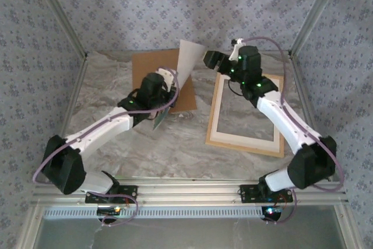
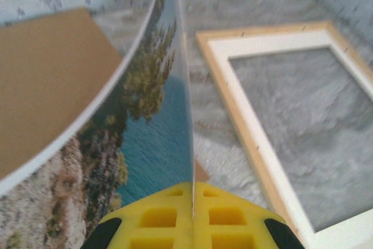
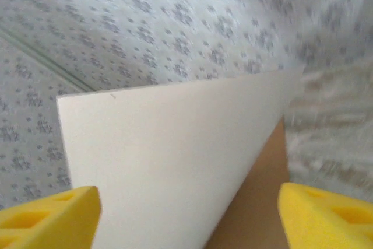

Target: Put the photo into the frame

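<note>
Light natural-wood rectangular frame (image 1: 245,147) lies flat on the grey marbled tabletop (image 1: 145,144), with a white mat border (image 1: 242,137) inside its edges and bare tabletop showing through the opening. Left of the frame, a plain brown backing board (image 1: 148,68) lies flat, a narrow gap away from it.

Rectangular photo (image 1: 187,62), a print of turquoise sea, dark green trees and rocky coast with a white margin, is up in the air left of the frame, above the board's right part. It stands on edge and is curled, its white back facing the frame. In the left wrist view the printed side (image 2: 145,115) bows away to the left.

Left gripper (image 2: 192,202), left of the frame: yellow fingers (image 2: 157,217) pressed together about midway along the photo's long side, sheet pinched between them.

Right gripper (image 3: 186,208), at the frame's far left corner: yellow fingers (image 3: 46,214) wide apart, the photo's white back (image 3: 175,161) in front of the gap. They probably aren't touching it, though the view is too close to be sure. Brown board (image 3: 262,202) sits behind.
</note>
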{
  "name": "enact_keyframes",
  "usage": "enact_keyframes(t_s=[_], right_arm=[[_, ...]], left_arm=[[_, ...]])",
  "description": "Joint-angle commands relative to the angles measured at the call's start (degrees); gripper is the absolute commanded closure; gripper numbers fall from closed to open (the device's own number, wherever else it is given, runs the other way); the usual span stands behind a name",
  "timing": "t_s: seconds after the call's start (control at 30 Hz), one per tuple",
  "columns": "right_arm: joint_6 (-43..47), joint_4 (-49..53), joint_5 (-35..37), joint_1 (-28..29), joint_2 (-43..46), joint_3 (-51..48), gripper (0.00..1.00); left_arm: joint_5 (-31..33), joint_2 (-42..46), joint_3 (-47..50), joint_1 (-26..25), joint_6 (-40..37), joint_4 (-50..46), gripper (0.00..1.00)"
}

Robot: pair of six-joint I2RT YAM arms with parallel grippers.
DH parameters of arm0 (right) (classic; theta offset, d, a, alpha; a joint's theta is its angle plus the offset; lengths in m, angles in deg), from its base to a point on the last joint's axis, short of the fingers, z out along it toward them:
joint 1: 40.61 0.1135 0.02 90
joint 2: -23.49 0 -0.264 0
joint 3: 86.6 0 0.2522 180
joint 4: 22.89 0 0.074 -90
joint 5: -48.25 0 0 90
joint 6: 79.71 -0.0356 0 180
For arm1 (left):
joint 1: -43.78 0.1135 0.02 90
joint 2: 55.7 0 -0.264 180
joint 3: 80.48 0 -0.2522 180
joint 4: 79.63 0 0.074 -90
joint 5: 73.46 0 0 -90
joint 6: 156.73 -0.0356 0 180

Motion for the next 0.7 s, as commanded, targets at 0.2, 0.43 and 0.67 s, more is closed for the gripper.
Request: enact_keyframes(t_s=[0.2,0.43,0.67], right_arm=[[20.5,0.1,-19.2,-9.6,4.5,-5.0,0.06],[20.2,-5.9,-35.9,-14.3,0.4,-5.1,0.00],[12.5,-18.8,-45.8,-17.1,-1.8,-9.5,0.00]], left_arm=[[-21.6,6.1,-12.8,5.4,-3.4,-4.3,1.00],[-36.1,5.3,-22.8,5.5,-9.7,-14.3,1.00],[-43.2,8.5,-20.9,9.3,-8.1,-11.8,1.00]])
